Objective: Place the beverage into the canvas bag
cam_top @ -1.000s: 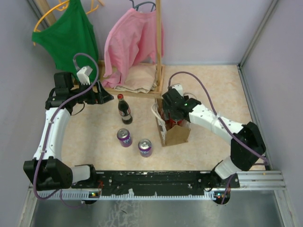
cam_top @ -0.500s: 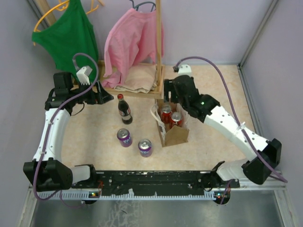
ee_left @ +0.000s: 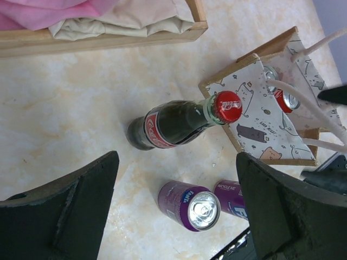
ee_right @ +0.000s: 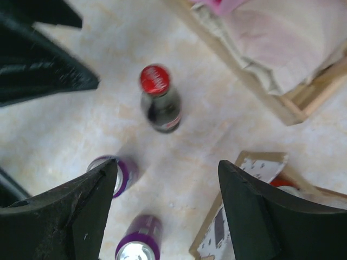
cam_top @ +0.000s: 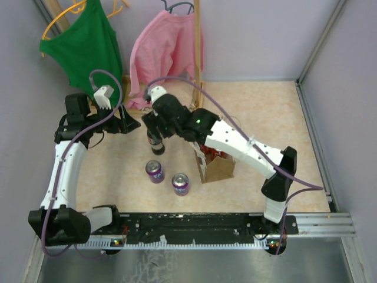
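Both sets of jaws gape empty: the left gripper (ee_left: 178, 160) idles while the right gripper (ee_right: 167, 168) hovers over the cola bottle (ee_right: 160, 103) (nine o'clock from the canvas bag (cam_top: 221, 168)), next needing descent and closure.

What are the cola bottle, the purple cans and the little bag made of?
Cola bottle: looks like glass, glossy and see-through over the dark drink, with a red metal-looking cap.
Purple cans: apparently aluminium, with shiny silver lids and pull tabs.
Canvas bag: seemingly stiff paper, with matte tan edges, pale cat-printed panels and white cord handles.
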{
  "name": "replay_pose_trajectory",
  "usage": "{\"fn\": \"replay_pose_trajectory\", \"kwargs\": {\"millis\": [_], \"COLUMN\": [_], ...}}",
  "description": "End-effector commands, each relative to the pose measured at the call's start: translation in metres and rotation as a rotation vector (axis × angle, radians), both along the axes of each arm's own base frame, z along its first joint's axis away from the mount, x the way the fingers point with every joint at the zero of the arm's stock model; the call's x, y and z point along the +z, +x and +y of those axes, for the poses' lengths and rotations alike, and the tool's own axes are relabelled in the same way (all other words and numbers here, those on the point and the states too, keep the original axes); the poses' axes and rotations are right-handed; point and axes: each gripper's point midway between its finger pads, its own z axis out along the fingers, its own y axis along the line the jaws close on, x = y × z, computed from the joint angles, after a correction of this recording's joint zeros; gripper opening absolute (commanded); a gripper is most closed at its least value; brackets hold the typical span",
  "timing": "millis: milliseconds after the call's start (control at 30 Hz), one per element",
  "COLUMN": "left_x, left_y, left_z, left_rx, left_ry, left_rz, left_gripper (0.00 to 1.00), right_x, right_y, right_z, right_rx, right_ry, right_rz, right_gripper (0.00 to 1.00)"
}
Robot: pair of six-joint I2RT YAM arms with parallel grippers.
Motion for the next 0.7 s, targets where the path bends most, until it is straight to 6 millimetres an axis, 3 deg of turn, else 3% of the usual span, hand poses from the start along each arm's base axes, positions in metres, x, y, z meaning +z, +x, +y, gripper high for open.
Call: {"fn": "replay_pose_trajectory", "kwargs": {"millis": [0, 200, 433, 667], "left_x": [-0.013, -0.026, -0.031, -0.031], "left_y": [-0.002, 0.0, -0.003, -0.004], "left_z": [0.01, 0.016, 0.017, 0.015], "left_rx": [0.072, 0.117, 0.118, 0.11], "left_ry": [0.008, 0.009, 0.015, 0.0], "left_rz": [0.041, 0.07, 0.078, 0.079], "left_gripper": [0.95, 0.95, 0.95, 0.94], "right_x": [-0.026, -0.083, -0.126, -0.162], "right_y": [-0.037, -0.075, -0.111, -0.124], "right_z": [0.006, 0.007, -0.024, -0.047], "right_rx": [0.11, 0.173, 0.169, 0.151], "right_ry": [-0.122, -0.234, -0.356, -0.442], "right_rz": [0.094, 0.241, 0.378, 0.448], "right_gripper": [0.75, 0.75, 0.76, 0.78]}}
